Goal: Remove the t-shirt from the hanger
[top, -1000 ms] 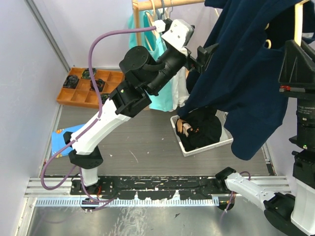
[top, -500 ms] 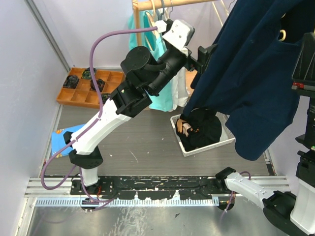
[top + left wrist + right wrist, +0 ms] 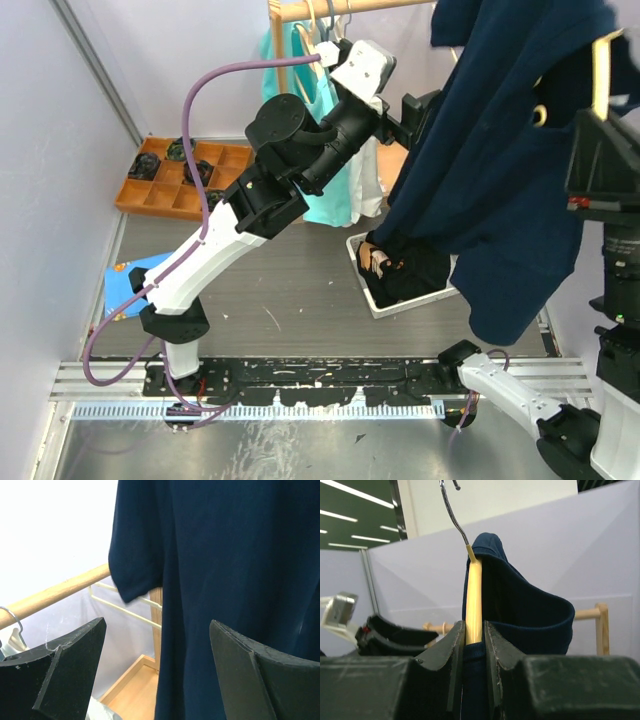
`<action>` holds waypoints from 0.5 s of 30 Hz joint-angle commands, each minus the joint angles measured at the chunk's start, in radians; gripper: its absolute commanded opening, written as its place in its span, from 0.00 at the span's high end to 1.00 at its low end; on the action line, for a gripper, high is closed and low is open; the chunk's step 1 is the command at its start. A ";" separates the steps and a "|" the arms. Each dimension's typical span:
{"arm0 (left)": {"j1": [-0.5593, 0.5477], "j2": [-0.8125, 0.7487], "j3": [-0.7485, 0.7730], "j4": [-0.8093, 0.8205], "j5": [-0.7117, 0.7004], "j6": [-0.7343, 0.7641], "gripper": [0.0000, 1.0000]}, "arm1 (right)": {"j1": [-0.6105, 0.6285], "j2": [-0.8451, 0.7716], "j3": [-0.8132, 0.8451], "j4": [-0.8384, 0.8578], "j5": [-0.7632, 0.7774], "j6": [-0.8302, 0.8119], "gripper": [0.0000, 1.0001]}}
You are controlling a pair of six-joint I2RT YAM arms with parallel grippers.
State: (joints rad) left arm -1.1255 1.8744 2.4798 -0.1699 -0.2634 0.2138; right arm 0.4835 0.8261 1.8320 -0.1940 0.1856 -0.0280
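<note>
A navy t-shirt (image 3: 500, 170) hangs from a pale wooden hanger (image 3: 600, 65) held up at the top right. My right gripper (image 3: 598, 105) is shut on the hanger's wooden neck (image 3: 473, 600) just below its metal hook, and the shirt's collar (image 3: 520, 610) is draped over the right side. In the right wrist view the gripper (image 3: 474, 629) has shirt fabric under the wood between its jaws. My left gripper (image 3: 412, 112) stands open at the shirt's left edge. In the left wrist view that gripper (image 3: 157, 627) faces the hanging fabric (image 3: 240, 580), with a sleeve hem at the upper left.
A wooden rail (image 3: 340, 8) at the back carries a teal garment (image 3: 325, 150) and a white one (image 3: 365, 185). A white bin (image 3: 415, 304) with dark clothes stands under the shirt. An orange compartment tray (image 3: 160, 195) and a blue item (image 3: 125, 280) lie on the left.
The right gripper with hanger and shirt swung right, then back left, and the shirt sways with it. The left arm has barely moved and stays open.
</note>
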 commanded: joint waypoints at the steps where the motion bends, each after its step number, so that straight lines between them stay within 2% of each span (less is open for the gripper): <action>1: 0.004 -0.012 0.030 0.000 -0.008 0.018 0.08 | -0.024 -0.076 -0.100 -0.056 -0.001 0.131 0.99; 6: 0.003 0.011 0.038 -0.042 0.033 0.003 0.08 | -0.037 -0.126 -0.203 -0.151 0.024 0.178 0.99; 9: 0.004 0.026 0.044 -0.075 0.082 -0.018 0.08 | -0.038 -0.120 -0.212 -0.215 0.074 0.203 0.99; 15: 0.004 0.065 0.070 -0.109 0.142 -0.027 0.07 | -0.038 -0.112 -0.231 -0.274 0.057 0.237 0.99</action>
State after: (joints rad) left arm -1.1255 1.9003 2.5069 -0.2447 -0.1825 0.1982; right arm 0.4492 0.7143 1.5887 -0.5308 0.2424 0.1654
